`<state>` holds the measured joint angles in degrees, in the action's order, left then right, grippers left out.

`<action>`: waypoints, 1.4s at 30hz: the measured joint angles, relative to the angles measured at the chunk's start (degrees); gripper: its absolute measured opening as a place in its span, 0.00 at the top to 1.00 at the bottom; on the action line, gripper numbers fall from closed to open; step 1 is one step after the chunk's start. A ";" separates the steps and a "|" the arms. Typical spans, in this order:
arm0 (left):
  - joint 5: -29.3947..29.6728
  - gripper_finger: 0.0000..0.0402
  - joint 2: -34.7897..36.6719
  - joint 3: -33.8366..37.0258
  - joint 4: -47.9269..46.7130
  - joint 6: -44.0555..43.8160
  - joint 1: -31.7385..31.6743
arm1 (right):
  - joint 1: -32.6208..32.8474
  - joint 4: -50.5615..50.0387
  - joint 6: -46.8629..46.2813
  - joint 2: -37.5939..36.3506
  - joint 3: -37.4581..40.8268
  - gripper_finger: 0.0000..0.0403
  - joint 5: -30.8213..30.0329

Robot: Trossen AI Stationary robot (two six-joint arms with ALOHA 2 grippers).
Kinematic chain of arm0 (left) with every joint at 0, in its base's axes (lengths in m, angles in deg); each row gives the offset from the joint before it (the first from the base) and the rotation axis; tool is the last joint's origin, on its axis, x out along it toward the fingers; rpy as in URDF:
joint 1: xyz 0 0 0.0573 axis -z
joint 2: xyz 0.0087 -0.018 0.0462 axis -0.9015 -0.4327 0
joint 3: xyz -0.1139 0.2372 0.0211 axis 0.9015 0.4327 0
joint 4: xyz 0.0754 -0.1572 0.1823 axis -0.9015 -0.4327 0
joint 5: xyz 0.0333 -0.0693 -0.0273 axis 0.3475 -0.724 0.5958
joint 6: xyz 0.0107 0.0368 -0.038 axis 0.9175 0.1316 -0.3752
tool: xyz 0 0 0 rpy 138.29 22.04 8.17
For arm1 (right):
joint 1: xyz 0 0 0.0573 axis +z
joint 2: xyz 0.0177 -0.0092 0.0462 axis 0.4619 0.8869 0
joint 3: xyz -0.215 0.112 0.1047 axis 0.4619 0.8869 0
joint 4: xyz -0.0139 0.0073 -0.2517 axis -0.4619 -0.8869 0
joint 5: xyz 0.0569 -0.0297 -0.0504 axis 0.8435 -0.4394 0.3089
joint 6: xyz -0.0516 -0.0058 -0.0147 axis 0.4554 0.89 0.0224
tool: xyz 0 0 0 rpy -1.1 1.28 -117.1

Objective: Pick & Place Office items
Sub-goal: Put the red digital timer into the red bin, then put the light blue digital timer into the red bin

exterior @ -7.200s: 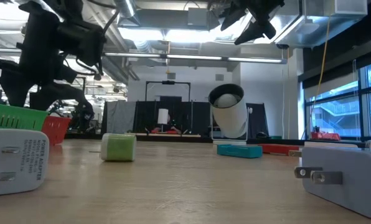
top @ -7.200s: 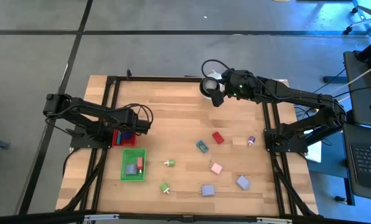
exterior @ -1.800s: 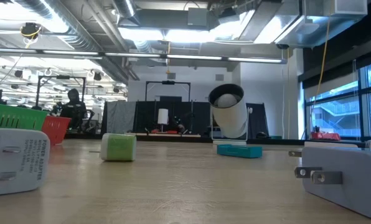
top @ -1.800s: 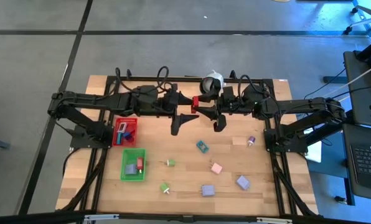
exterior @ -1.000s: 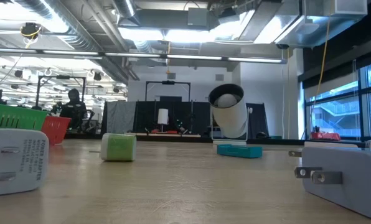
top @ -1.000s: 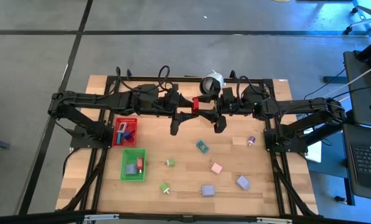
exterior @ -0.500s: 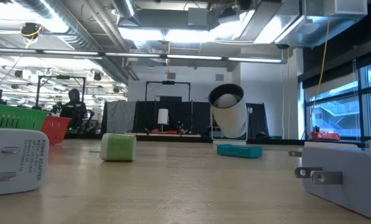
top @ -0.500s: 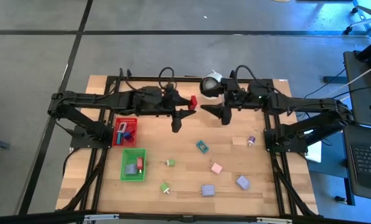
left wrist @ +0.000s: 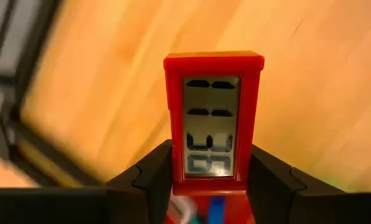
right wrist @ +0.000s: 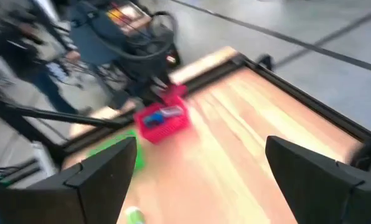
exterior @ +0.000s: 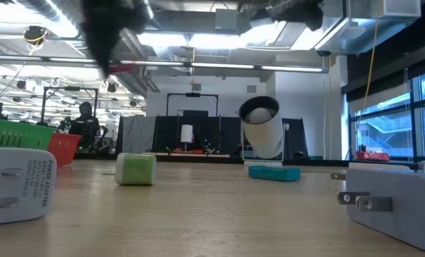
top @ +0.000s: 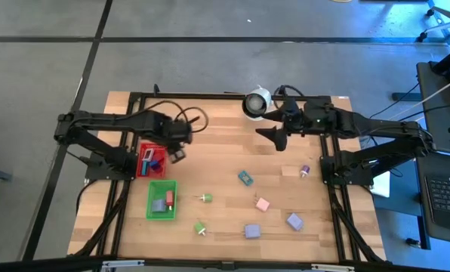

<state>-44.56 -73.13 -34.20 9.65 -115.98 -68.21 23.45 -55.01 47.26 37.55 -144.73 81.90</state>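
Observation:
My left gripper [left wrist: 211, 158] is shut on a small red clock-like piece [left wrist: 213, 118] with a grey display. In the high view it hovers at the red tray [top: 151, 160], by the tray's right edge. My right gripper [top: 273, 137] hangs open and empty over the far middle of the table, near the white round object [top: 253, 102]. Loose pieces rest on the wood: a teal block [top: 245, 177], a pink one [top: 263, 204], two lavender ones [top: 251, 230] [top: 294, 221], green pins [top: 204, 198] [top: 200, 227] and a purple pin [top: 304, 171]. My left gripper pinches the red piece by its lower end [left wrist: 211, 177] between the two fingers [left wrist: 154, 171], one on each narrow side. The display end sticks out past the fingertips. The piece is lifted clear of the table.
The green tray [top: 161, 199] sits just nearer than the red tray, and both hold a few pieces. Black frame rails run along the table's left, right and far edges. Bare wood lies between the trays and the loose pieces. A person shows in the room behind.
Both grippers met at the red piece over the table's far middle. The right gripper came off it and drew back toward the right. The left gripper then carried the piece toward the table's left, ending over the red tray.

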 joint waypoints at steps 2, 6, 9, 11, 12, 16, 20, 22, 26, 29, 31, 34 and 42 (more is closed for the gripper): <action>-3.16 0.60 2.65 5.13 -1.41 -0.82 -1.01 | 0.01 -2.50 -0.03 0.46 0.00 0.11 -1.85; -7.10 0.60 9.93 16.49 1.70 -4.58 -4.37 | 0.01 -6.07 -1.28 1.24 0.00 0.11 -5.03; -6.91 0.60 14.36 24.39 5.70 -9.49 -7.31 | 0.01 -8.08 -2.10 1.98 0.02 0.11 -6.24; -6.93 0.60 16.39 28.96 7.48 -12.77 -8.76 | 0.01 -8.74 -3.40 2.46 0.01 0.11 -7.06; -7.03 0.60 16.97 30.88 7.88 -14.30 -9.20 | 0.01 -9.76 -4.55 2.67 0.02 0.11 -7.42; -7.86 0.60 18.05 35.95 10.50 -18.21 -9.32 | 0.01 -14.05 -14.47 4.04 0.01 0.11 -9.51; -8.74 0.60 18.17 37.31 13.65 -18.63 -8.90 | 0.01 -20.37 -27.52 6.27 0.01 0.11 -11.50; -8.42 0.60 18.19 37.31 14.42 -18.63 -8.90 | 0.01 -23.86 -32.48 7.73 0.02 0.11 -12.17; -6.91 0.57 18.19 37.31 14.17 -18.64 -8.93 | 0.01 -27.68 -38.09 11.14 0.02 0.11 -12.26; -6.49 0.54 18.19 37.31 14.15 -18.63 -8.93 | 0.03 -29.19 -41.59 14.09 0.02 0.11 -10.33; -7.04 0.52 18.19 37.31 14.13 -18.62 -8.93 | 0.03 -30.44 -44.67 16.22 0.02 0.11 -8.50; -8.25 0.50 18.19 37.31 14.13 -18.68 -8.93 | 0.10 -33.80 -49.49 19.66 0.02 0.11 -5.14; -14.35 0.48 18.17 33.07 11.18 -18.09 -8.93 | 0.80 -47.66 -53.91 28.30 0.02 0.11 3.82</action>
<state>-58.90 -54.97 -1.13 20.83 -134.07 -77.13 24.25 -102.66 -6.65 65.85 -144.71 85.73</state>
